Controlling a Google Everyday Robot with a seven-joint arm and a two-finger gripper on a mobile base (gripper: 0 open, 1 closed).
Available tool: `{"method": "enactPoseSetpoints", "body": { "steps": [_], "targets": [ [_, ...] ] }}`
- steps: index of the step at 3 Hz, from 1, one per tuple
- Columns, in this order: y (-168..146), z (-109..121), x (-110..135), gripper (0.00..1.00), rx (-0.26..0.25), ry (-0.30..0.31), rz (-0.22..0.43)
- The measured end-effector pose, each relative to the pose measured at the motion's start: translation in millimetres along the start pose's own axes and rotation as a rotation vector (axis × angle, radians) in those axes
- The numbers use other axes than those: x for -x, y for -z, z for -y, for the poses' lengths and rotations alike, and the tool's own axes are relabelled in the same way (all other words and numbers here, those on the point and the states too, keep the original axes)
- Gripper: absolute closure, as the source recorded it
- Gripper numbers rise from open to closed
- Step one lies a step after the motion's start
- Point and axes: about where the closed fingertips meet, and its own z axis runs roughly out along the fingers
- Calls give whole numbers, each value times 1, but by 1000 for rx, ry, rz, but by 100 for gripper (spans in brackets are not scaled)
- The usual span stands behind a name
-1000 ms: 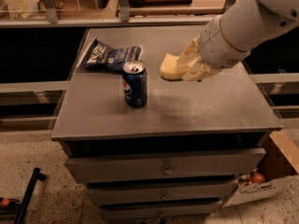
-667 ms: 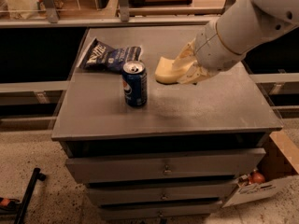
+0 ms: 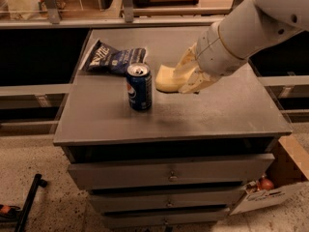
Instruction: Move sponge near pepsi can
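Observation:
The pepsi can (image 3: 139, 86), dark blue with a silver top, stands upright on the grey cabinet top (image 3: 217, 110), left of centre. My gripper (image 3: 186, 77) reaches in from the upper right and is opening to let go of the pale yellow sponge (image 3: 166, 78). The sponge is just right of the can, a short gap away, low over the surface. The cream fingers (image 3: 193, 81) cover the sponge's right part.
A dark blue chip bag (image 3: 114, 58) with white lettering lies behind the can at the back left. The cabinet has drawers (image 3: 169, 173) below. A cardboard box (image 3: 275, 187) sits on the floor at right. Shelving runs along the back.
My gripper has carried the sponge left and slightly down, closer to the pepsi can. The can and the chip bag have not moved.

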Motion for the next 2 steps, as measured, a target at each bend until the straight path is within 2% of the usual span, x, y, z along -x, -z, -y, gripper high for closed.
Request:
{"method": "enactPoseSetpoints", "body": {
  "steps": [1,2],
  "targets": [
    [0,0,2,13,1,3,0],
    [0,0,3,0,1,6,0]
  ]
}}
